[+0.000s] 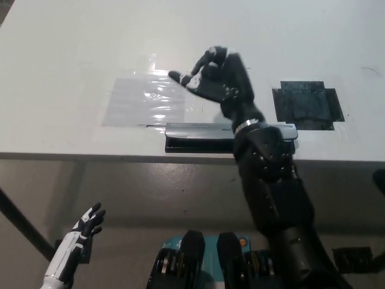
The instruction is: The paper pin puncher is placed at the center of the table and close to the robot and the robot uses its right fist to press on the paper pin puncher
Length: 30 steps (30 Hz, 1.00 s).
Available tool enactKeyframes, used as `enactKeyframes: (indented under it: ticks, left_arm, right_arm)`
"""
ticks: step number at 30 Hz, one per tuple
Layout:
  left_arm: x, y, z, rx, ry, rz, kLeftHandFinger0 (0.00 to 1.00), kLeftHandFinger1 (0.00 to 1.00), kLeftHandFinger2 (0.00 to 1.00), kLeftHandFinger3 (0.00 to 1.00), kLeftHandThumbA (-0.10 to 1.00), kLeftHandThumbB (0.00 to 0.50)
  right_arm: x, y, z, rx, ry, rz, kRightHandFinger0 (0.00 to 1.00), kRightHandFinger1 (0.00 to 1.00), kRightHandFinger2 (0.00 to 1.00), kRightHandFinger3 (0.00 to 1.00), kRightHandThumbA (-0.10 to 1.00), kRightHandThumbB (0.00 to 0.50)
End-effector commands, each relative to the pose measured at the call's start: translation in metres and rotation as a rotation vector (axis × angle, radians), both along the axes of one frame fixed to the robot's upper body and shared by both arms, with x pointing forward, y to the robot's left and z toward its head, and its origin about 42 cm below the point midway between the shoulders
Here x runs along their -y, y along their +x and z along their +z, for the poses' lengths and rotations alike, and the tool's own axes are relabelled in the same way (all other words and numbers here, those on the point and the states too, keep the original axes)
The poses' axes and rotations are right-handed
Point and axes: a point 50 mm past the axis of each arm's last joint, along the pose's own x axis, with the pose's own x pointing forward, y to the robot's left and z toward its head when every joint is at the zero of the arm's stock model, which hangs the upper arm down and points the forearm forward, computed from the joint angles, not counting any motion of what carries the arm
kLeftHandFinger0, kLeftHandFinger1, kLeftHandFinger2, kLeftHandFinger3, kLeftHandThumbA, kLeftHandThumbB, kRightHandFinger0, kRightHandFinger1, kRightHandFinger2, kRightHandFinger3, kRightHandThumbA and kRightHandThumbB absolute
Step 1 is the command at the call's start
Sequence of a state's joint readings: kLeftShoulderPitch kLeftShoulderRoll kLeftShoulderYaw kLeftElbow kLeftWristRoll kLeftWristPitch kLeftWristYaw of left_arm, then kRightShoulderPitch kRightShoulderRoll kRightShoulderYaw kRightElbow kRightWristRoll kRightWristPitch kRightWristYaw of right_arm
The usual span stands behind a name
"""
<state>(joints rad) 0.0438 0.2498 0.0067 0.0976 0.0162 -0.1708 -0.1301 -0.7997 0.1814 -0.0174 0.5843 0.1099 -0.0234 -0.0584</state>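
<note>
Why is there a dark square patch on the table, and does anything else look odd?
The dark patch looks like black tape stuck flat right of the puncher; its purpose isn't visible. A shiny clear sheet lies flat left. The black right robot hand hovers open, not fisted. Nothing is spilled or broken.

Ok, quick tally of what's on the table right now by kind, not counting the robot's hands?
Paper pin puncher: 1
Clear plastic sheet: 1
Black taped patch: 1
Total: 3 things on the white table
</note>
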Motion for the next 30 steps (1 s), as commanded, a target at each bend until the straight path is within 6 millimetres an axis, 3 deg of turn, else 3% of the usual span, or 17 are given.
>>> enactKeyframes:
  ticks: [1, 3, 5, 7, 12, 14, 18, 24, 26, 28, 30]
  left_arm:
    - [-0.003, 0.004, 0.016, 0.071, 0.006, -0.028, 1.00, 1.00, 1.00, 1.00, 1.00, 0.202]
    - [-0.002, 0.004, 0.015, 0.072, 0.001, -0.027, 1.00, 1.00, 1.00, 1.00, 1.00, 0.198]
    - [-0.003, 0.004, 0.015, 0.071, 0.003, -0.028, 1.00, 1.00, 1.00, 1.00, 1.00, 0.206]
    - [-0.003, 0.004, 0.015, 0.076, 0.006, -0.030, 1.00, 1.00, 1.00, 1.00, 1.00, 0.193]
    - [-0.002, 0.004, 0.016, 0.075, 0.009, -0.031, 1.00, 1.00, 1.00, 1.00, 1.00, 0.195]
    - [-0.002, 0.004, 0.017, 0.077, 0.016, -0.031, 1.00, 1.00, 1.00, 1.00, 1.00, 0.188]
    - [-0.002, 0.002, 0.015, 0.075, 0.016, -0.033, 1.00, 1.00, 1.00, 1.00, 1.00, 0.185]
    - [-0.002, 0.001, 0.012, 0.071, 0.011, -0.035, 1.00, 1.00, 1.00, 1.00, 1.00, 0.179]
    - [-0.001, 0.000, 0.011, 0.066, 0.017, -0.035, 1.00, 1.00, 1.00, 1.00, 1.00, 0.179]
    - [0.000, -0.003, 0.010, 0.058, 0.017, -0.035, 1.00, 1.00, 1.00, 1.00, 1.00, 0.183]
    - [-0.001, -0.003, 0.010, 0.056, 0.011, -0.037, 1.00, 1.00, 1.00, 1.00, 1.00, 0.177]
  right_arm:
    - [-0.015, 0.009, 0.007, 0.085, -0.015, -0.012, 0.09, 0.24, 0.47, 0.32, 1.00, 0.119]
    - [-0.014, 0.010, -0.006, 0.064, -0.038, -0.019, 0.08, 0.23, 0.46, 0.32, 1.00, 0.109]
    - [-0.012, 0.012, -0.023, 0.012, -0.037, -0.030, 0.06, 0.19, 0.41, 0.28, 1.00, 0.137]
    - [-0.007, 0.013, -0.041, -0.044, -0.043, -0.054, 0.07, 0.22, 0.42, 0.30, 1.00, 0.147]
    - [0.006, 0.007, -0.080, -0.091, -0.076, -0.065, 0.00, 0.19, 0.43, 0.34, 1.00, 0.090]
    - [0.010, 0.002, -0.099, -0.134, -0.069, -0.067, 0.00, 0.17, 0.42, 0.34, 1.00, 0.092]
    - [0.019, -0.018, -0.147, -0.258, -0.096, -0.082, 0.00, 0.18, 0.41, 0.31, 1.00, 0.107]
    - [0.025, -0.058, -0.205, -0.416, -0.148, -0.087, 0.00, 0.11, 0.34, 0.21, 1.00, 0.068]
    - [0.028, -0.072, -0.221, -0.452, -0.163, -0.084, 0.00, 0.08, 0.33, 0.18, 1.00, 0.080]
    - [0.030, -0.088, -0.238, -0.503, -0.186, -0.078, 0.00, 0.06, 0.31, 0.15, 1.00, 0.134]
    - [0.031, -0.104, -0.254, -0.547, -0.233, -0.073, 0.00, 0.12, 0.37, 0.17, 1.00, 0.157]
